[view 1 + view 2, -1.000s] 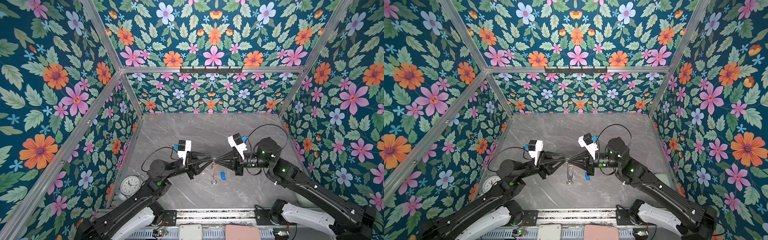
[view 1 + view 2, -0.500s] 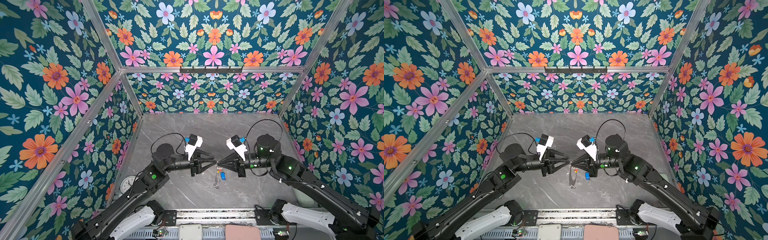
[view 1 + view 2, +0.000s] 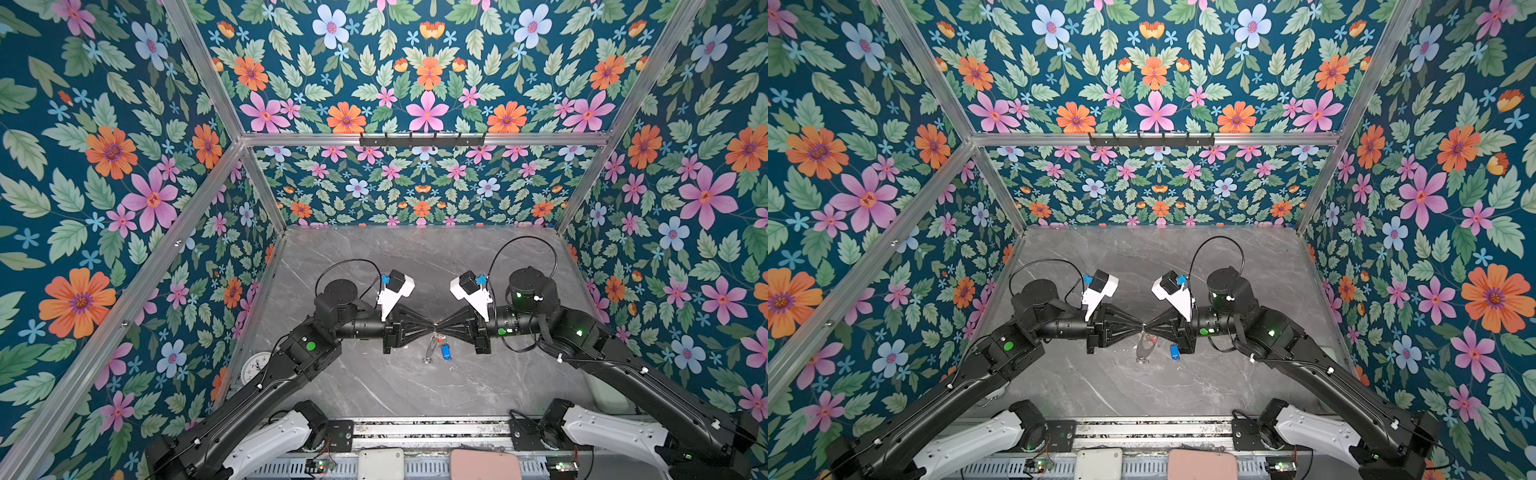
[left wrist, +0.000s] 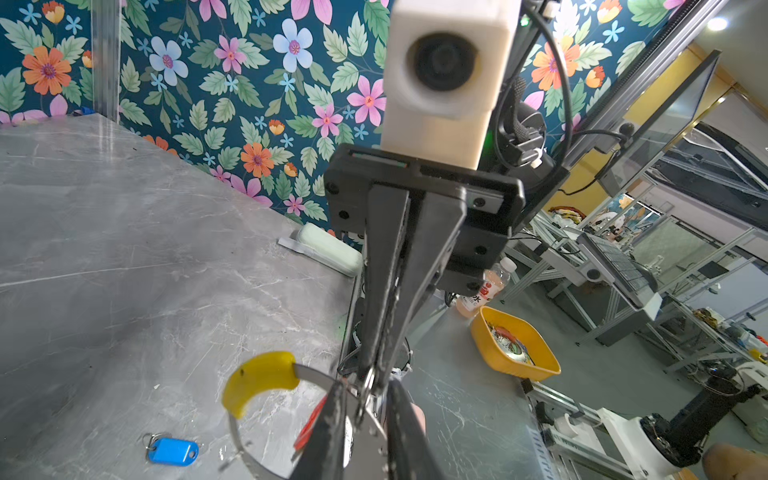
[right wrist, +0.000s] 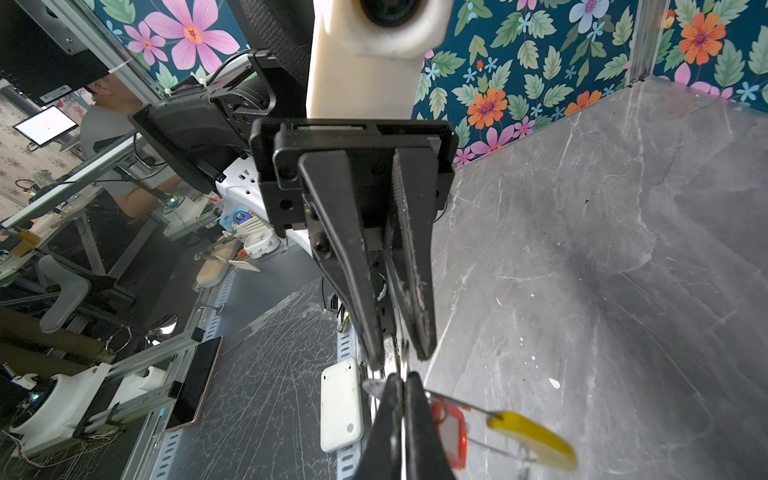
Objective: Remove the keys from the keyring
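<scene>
1. Change: over the last second the left gripper (image 3: 429,325) has lined up head-on with the right gripper (image 3: 437,325), tip to tip, and its jaws have narrowed. It looks like the start of working the second key off.
2. Nearest: the blue key (image 4: 172,451) lies flat on the table (image 3: 415,270), off the ring. One key is done.
3. The ring (image 4: 257,374) hangs in the air just past it, below the tips. The red key (image 5: 451,432) is still on it.
4. Left gripper: there is a small gap between the jaws, and the tips sit at the ring's top edge by the red key. I can't tell if anything is pinched yet.
5. Right gripper: clamped tight on the ring's rim, holding it up.
</scene>
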Controlling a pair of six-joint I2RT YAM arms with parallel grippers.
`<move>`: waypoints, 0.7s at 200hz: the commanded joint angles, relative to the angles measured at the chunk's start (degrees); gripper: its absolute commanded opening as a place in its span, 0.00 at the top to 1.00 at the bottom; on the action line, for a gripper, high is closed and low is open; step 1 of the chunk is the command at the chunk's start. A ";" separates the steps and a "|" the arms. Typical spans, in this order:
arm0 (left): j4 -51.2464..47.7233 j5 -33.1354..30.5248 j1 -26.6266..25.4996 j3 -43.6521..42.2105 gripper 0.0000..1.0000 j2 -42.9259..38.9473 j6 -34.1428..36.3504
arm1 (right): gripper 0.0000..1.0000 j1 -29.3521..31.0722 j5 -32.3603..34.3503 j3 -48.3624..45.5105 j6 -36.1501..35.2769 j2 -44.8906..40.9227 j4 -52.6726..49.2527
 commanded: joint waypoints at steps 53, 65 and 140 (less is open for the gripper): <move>0.80 1.78 -0.05 0.36 0.86 0.30 1.09 | 1.00 0.04 0.57 0.56 0.11 0.61 1.05; 0.88 1.88 -0.04 0.35 0.88 0.56 1.09 | 1.00 0.03 0.57 0.62 0.15 0.74 1.11; 5.02 0.80 -0.01 -1.73 1.00 -0.65 1.36 | 0.93 0.03 0.74 -0.06 1.62 0.63 4.05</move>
